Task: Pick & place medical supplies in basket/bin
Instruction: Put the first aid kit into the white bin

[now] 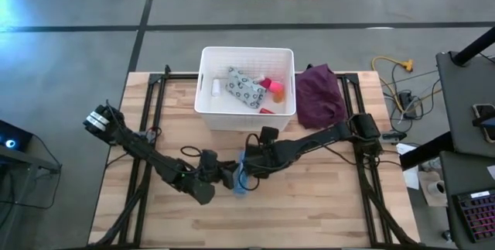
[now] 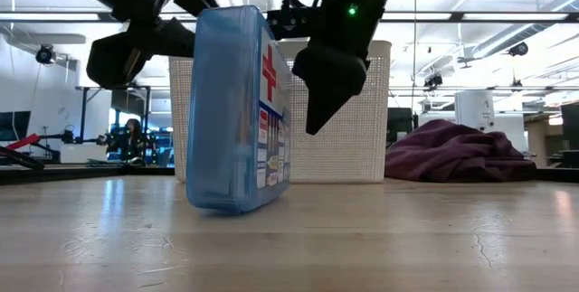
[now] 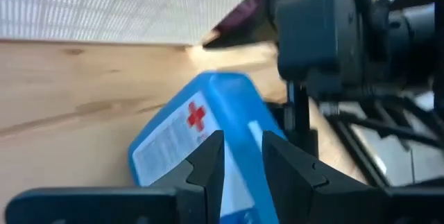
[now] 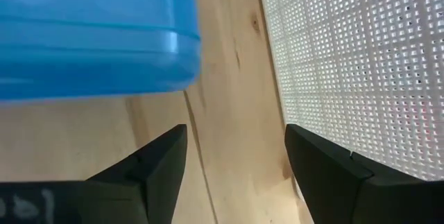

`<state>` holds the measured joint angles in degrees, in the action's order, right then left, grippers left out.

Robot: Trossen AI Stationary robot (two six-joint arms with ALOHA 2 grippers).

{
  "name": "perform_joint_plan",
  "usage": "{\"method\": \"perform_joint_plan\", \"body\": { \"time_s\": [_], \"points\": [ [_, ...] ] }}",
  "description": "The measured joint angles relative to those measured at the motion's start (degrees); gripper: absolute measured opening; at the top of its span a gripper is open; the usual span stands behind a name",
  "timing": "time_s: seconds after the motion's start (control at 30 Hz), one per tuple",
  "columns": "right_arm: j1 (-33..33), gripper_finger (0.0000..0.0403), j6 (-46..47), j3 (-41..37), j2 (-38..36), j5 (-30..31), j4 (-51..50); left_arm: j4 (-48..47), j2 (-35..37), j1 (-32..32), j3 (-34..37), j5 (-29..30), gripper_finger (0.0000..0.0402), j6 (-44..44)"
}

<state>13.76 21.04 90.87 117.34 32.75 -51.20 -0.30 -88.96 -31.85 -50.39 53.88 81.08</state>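
Note:
The blue packet with the red cross (image 2: 237,111) stands on edge on the table in front of the white basket (image 1: 207,103), slightly tilted. My left gripper (image 3: 241,165) reaches in from the table's left and is shut on it. My right gripper (image 4: 236,156) is open, beside the packet's red-cross face (image 2: 269,68), on the side toward the basket; it touches nothing. The basket holds the pale green patterned pouch (image 1: 245,88), pink (image 1: 266,84), orange (image 1: 278,91), red (image 1: 267,111) and white (image 1: 215,87) pieces. My left gripper pinches the blue packet between its two fingers (image 3: 208,163), across its narrow blue edge (image 3: 239,182), coming about level from the table's left. The packet stands upright with a slight tilt, its lower edge (image 2: 222,207) on or just above the table.
A dark purple cloth (image 1: 321,95) lies on the table right of the basket. Black frame rails (image 1: 155,118) run along both sides of the wooden table. Bare wood lies near the packet toward the near edge (image 2: 362,247).

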Motion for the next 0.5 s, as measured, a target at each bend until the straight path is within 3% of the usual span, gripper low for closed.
{"method": "perform_joint_plan", "body": {
  "time_s": [0.3, 0.5],
  "points": [
    [0.13, 0.0232, 2.95, -0.06, -0.44, -1.74, -1.24, -2.44, 3.58, -1.15, -0.08, -3.57, 0.0083, -0.04],
    [0.66, 0.0249, 7.82, -0.07, -2.62, -3.64, -3.95, -3.86, 4.07, -0.61, -1.26, -10.27, 0.0127, -1.79]
  ]
}}
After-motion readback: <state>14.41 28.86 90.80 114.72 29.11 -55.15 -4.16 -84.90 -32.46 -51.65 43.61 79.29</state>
